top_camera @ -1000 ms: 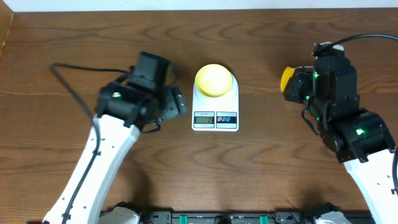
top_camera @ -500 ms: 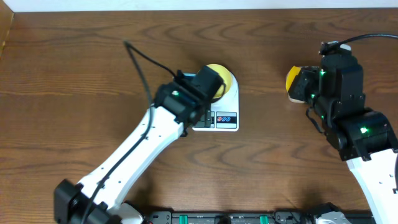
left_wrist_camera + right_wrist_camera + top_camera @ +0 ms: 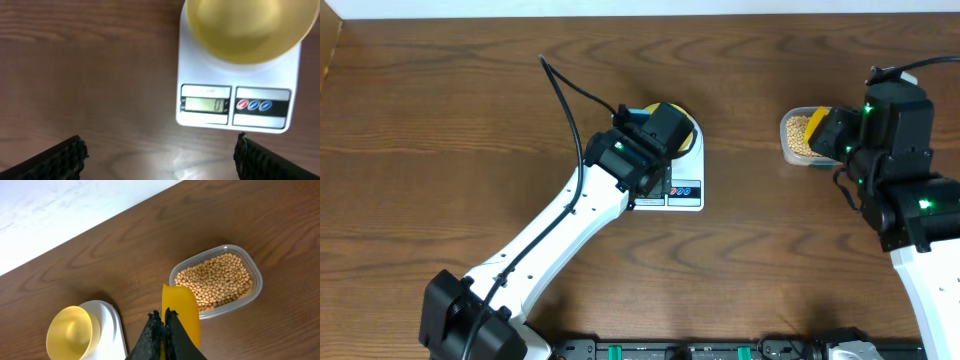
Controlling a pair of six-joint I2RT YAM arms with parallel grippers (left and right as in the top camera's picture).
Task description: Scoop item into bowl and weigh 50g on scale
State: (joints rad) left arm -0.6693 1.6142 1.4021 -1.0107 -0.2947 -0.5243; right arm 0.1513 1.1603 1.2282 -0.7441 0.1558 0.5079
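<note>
The pale yellow-green bowl (image 3: 247, 27) stands empty on the white scale (image 3: 235, 117), whose display (image 3: 202, 104) faces me. In the overhead view my left gripper (image 3: 662, 138) hangs above the scale (image 3: 688, 192) and hides most of the bowl (image 3: 689, 136). In the left wrist view the left gripper (image 3: 160, 162) is open and empty, over bare table in front of the scale. My right gripper (image 3: 164, 317) is shut on the handle of the yellow scoop (image 3: 181, 310), held beside the clear tub (image 3: 252, 292) of tan beans (image 3: 217, 280). The scoop looks empty.
In the overhead view the tub (image 3: 787, 150) with beans (image 3: 797, 132) sits right of the scale, under the right gripper (image 3: 832, 132). The left arm's black cable (image 3: 565, 85) loops over the table. A pale wall edge runs along the table's back.
My left arm has swung from the left side of the table to above the scale and bowl. My right arm has shifted right, uncovering the tub of beans.
</note>
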